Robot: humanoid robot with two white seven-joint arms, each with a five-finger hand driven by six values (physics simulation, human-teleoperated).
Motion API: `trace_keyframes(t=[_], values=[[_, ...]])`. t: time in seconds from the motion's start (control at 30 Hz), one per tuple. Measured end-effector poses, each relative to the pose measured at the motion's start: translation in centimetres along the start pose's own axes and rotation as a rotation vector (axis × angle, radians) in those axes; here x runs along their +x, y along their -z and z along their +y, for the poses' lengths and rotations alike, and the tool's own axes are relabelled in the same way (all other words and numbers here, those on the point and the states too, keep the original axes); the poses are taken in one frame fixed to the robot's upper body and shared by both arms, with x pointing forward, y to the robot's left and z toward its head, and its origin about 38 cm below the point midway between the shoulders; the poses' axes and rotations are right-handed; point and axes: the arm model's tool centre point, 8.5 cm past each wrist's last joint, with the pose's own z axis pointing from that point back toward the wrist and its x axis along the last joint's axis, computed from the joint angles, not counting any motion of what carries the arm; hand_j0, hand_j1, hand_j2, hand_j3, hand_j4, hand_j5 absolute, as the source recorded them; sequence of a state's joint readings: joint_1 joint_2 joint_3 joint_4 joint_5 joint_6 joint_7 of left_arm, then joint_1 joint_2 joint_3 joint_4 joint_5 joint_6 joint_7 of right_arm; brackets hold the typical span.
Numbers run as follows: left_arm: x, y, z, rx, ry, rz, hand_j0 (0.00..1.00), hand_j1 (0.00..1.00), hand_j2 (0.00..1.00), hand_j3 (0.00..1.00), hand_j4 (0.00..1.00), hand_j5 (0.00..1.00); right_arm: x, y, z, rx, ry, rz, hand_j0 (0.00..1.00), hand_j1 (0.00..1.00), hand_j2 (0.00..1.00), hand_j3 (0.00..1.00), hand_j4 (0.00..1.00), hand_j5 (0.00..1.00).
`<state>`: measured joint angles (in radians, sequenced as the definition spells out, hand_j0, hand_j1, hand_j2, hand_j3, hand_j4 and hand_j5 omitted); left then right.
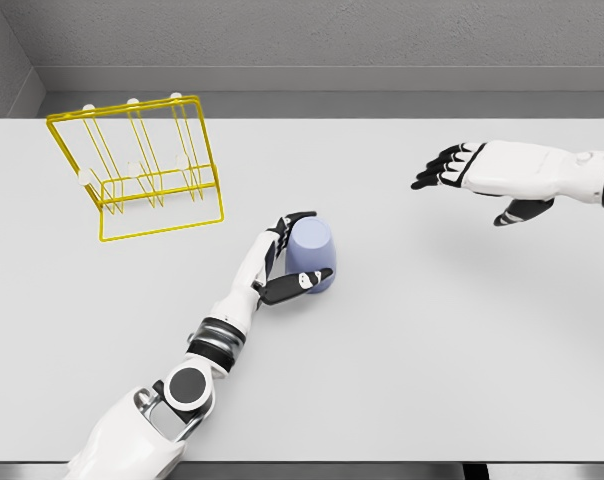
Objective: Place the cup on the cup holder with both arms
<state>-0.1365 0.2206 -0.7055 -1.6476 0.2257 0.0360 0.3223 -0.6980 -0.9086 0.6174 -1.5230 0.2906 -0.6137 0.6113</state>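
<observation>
Cup (310, 250) first: in the head view you see it near the middle of the table (432, 350), pale blue, standing mouth-down with its rounded bottom up, and no handle that you can make out. Your left hand (287, 262) is wrapped around it, fingers curled over the far side and the thumb (300, 284) pressed across the near lower wall, so it has hold of the cup at the table surface.

Your right hand (479, 172) hangs above the table well off to the right, fingers stretched out and loosely spread, holding nothing.

The yellow wire rack (137, 165) stands at the far left, well apart from the cup, tilted back, with white-tipped pegs (134, 167) sticking up.

Judging by its look, the cup is stiff, light and smooth-walled, so expect it to slip if you squeeze only near the rounded top. Keep your hold low and around the widest part of the wall, thumb opposite fingers. Since the open mouth has to go over a peg, you will likely want the right hand to take the opposite side and steady it on the way.
</observation>
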Motion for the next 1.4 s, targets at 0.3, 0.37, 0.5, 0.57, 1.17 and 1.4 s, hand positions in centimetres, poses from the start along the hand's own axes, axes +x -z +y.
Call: trace_keyframes(t=[0.3,0.37,0.5,0.57,1.17,1.4], values=[[0.2,0.0,0.1,0.004,0.022,-0.009,0.65,0.65,0.65,0.65,0.65,0.65,0.0,0.0,0.1,0.001,0.001,0.0,1.0,1.0,1.0,1.0,1.0,1.0],[0.2,0.0,0.1,0.005,0.024,-0.01,0.65,0.65,0.65,0.65,0.65,0.65,0.0,0.0,0.1,0.001,0.001,0.0,1.0,1.0,1.0,1.0,1.0,1.0],[0.5,-0.2,0.0,0.007,0.033,-0.024,0.64,0.64,0.64,0.64,0.64,0.64,0.0,0.1,0.2,0.002,0.003,-0.002,1.0,1.0,1.0,1.0,1.0,1.0],[0.9,-0.2,0.1,0.008,0.037,-0.036,0.64,0.64,0.64,0.64,0.64,0.64,0.0,0.1,0.2,0.003,0.003,-0.002,1.0,1.0,1.0,1.0,1.0,1.0],[5.1,0.2,2.0,0.057,0.006,-0.194,0.64,0.64,0.64,0.64,0.64,0.64,0.3,0.6,0.2,-0.002,0.005,-0.013,1.0,1.0,1.0,1.0,1.0,1.0],[6.3,0.2,3.4,0.094,-0.015,-0.272,0.64,0.64,0.64,0.64,0.64,0.64,0.3,0.6,0.4,0.001,0.009,-0.014,1.0,1.0,1.0,1.0,1.0,1.0]])
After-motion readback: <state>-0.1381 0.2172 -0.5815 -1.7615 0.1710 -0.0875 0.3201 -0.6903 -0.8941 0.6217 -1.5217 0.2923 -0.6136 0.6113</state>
